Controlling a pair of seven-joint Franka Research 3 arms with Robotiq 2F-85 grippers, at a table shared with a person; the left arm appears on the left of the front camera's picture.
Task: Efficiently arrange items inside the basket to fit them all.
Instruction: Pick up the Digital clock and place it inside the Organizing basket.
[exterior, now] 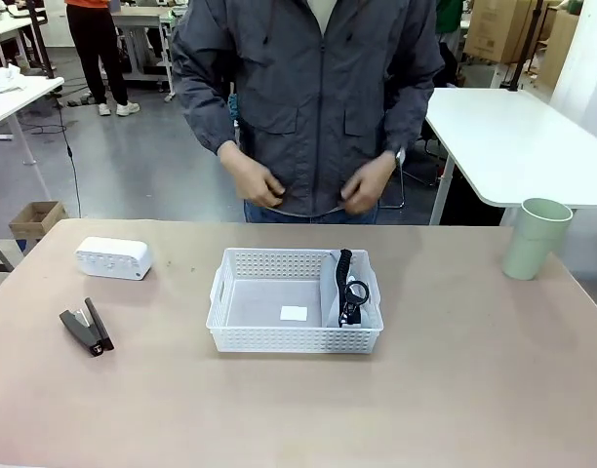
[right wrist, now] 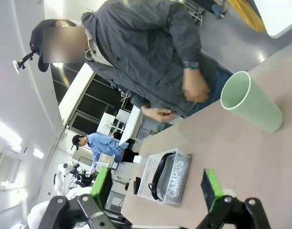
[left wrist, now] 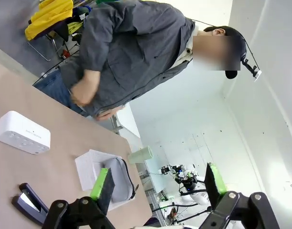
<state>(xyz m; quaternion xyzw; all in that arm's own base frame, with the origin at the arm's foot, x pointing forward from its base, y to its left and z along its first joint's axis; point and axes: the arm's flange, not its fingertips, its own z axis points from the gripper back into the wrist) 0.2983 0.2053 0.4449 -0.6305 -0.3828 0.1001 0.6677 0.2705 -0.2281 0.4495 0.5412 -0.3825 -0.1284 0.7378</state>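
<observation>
Basket stands at the middle of the counter, its long sides parallel to the near edge.

Left pincer: jaws wide, green pads well apart, nothing between them, raised off the counter surface. Right pincer: likewise wide, gripping nothing, clear of the counter.

Nearest the left pincer, the black stapler lies flat close to the counter's left edge, apart from everything else. Beyond it, toward the far left corner, the white box rests on its broad face, well apart from the basket.

Inside the basket, the grey pouch leans against the right end wall. The black strap is draped over it. A small white label lies on the basket floor, left of the pouch.

The pale green cup stands upright near the far right corner, mouth up, well apart from the basket.

At the far edge a person stands facing the counter, both hands held at the hem of a grey jacket.
</observation>
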